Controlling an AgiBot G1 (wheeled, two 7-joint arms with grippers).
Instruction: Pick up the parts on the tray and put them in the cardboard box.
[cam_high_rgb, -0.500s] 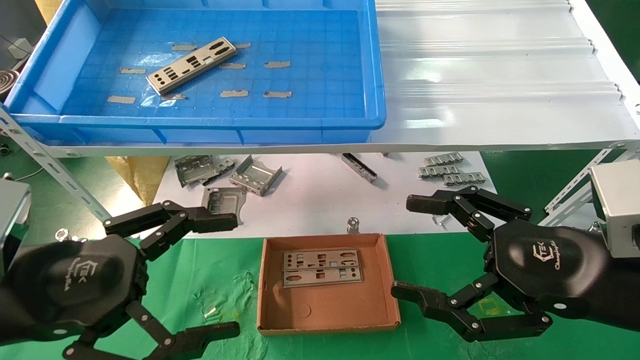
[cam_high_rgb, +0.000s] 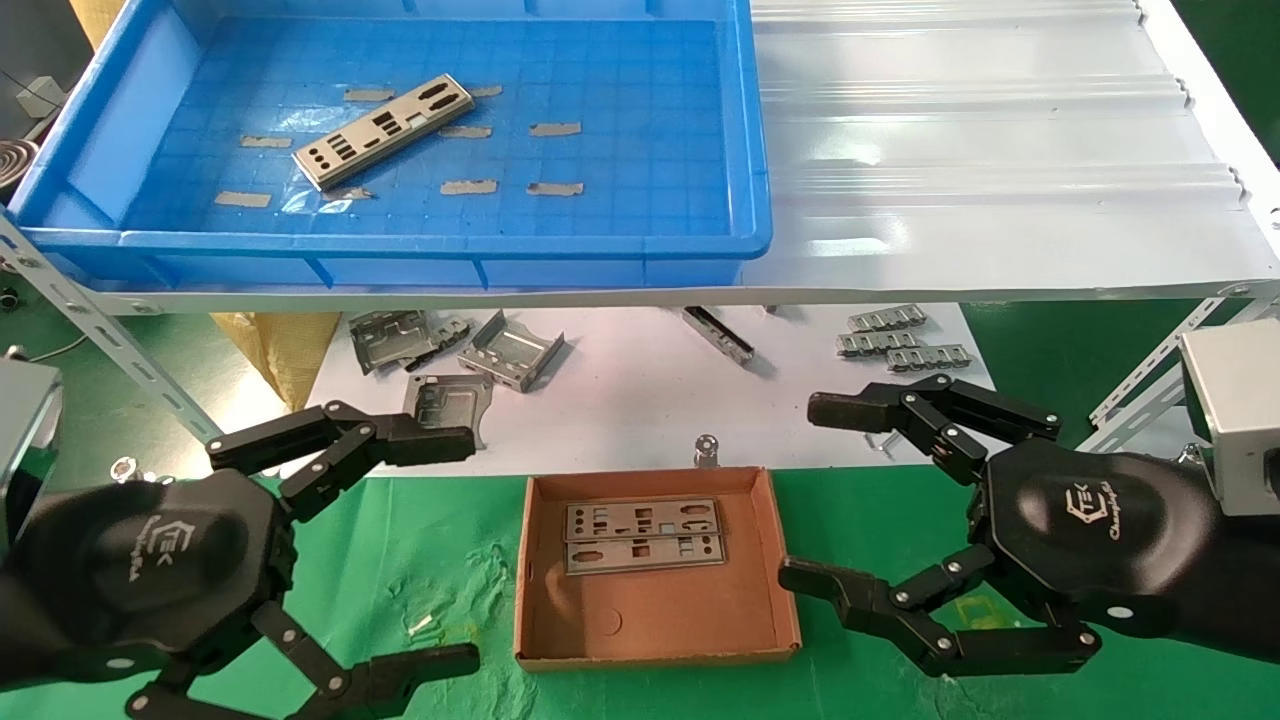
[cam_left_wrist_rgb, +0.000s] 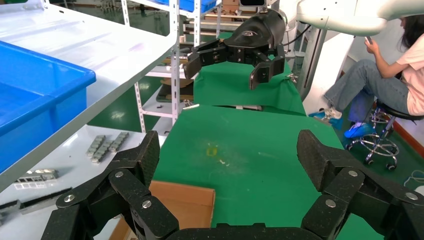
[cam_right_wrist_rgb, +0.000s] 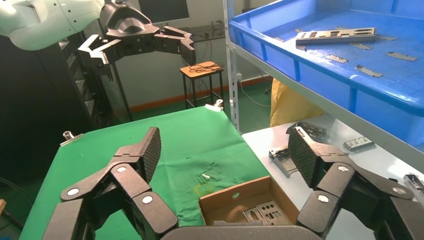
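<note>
While the left gripper is held with jaws spread over the green counter, one part, a silver plate punched with round and rectangular holes, is seen lying aslant in the tray. Two more parts are laid in the box. The right gripper, likewise released, is marked "TEK".

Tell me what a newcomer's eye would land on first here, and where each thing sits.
The big blue tray on the upper shelf, holding one silver plate among tape scraps. Below, at the middle, the cardboard box on the green cloth holds two plates side by side. The open left gripper and open right gripper flank the box, both empty.
</note>
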